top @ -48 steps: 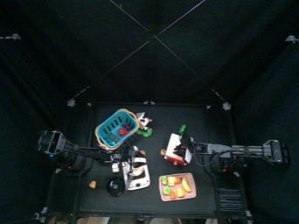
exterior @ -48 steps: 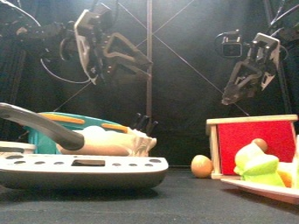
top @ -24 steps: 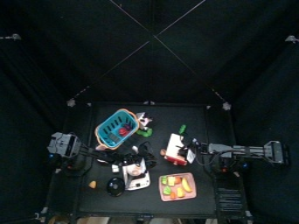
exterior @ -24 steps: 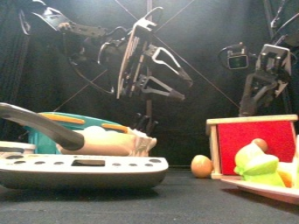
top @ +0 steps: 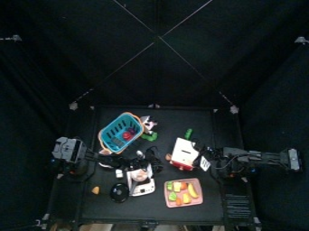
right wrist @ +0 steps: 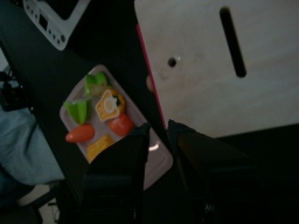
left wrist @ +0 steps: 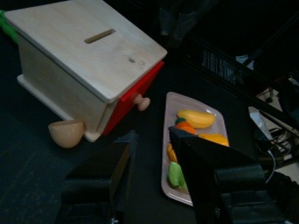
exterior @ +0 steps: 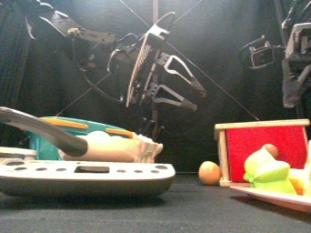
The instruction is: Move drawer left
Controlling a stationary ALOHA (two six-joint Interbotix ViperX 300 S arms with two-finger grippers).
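The drawer (top: 182, 153) is a red box with a cream-white top, right of the table's middle. In the front view its red side (exterior: 270, 146) stands at the right. My left gripper (left wrist: 158, 171) is open and empty, apart from the drawer (left wrist: 87, 57), looking at its slotted top and small knob. In the front view the left gripper (exterior: 155, 77) hangs above the middle. My right gripper (right wrist: 158, 162) is open, close beside the drawer's cream panel (right wrist: 228, 66). In the top view the right gripper (top: 205, 161) is at the drawer's right side.
A teal basket (top: 118, 133) stands at the back left. A pinkish tray of fruit (top: 183, 191) lies in front of the drawer. A white and grey toy stove (exterior: 85, 175) fills the front left. A small egg (exterior: 210, 171) lies left of the drawer.
The left gripper swung from the upper left down into the middle of the front view. The right gripper shifted to the right edge of that view.
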